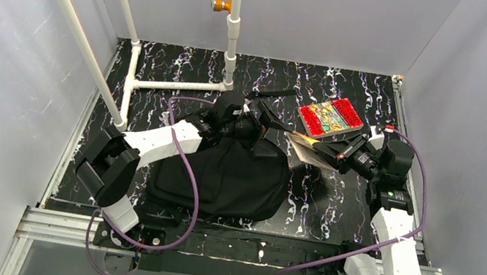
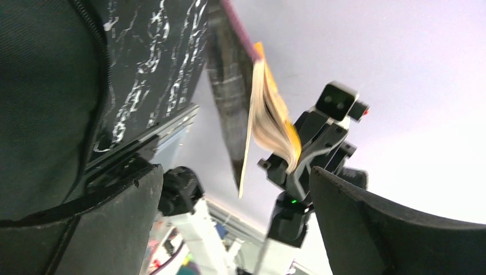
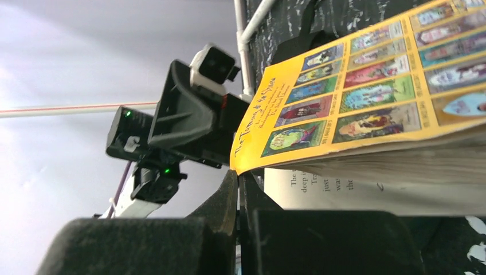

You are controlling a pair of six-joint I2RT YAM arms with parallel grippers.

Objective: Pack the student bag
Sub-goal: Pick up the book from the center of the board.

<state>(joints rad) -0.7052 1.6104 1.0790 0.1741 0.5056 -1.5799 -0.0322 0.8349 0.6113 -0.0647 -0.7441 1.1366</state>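
Sagging from a thin pinch on its edge, the yellow paperback (image 3: 372, 80) could have slipped from the clamped right jaws, or fanned and snagged short of the student bag (image 1: 227, 175), which lay on the table (image 1: 333, 203) by the left jaws, spread wide, gripping nothing visible.
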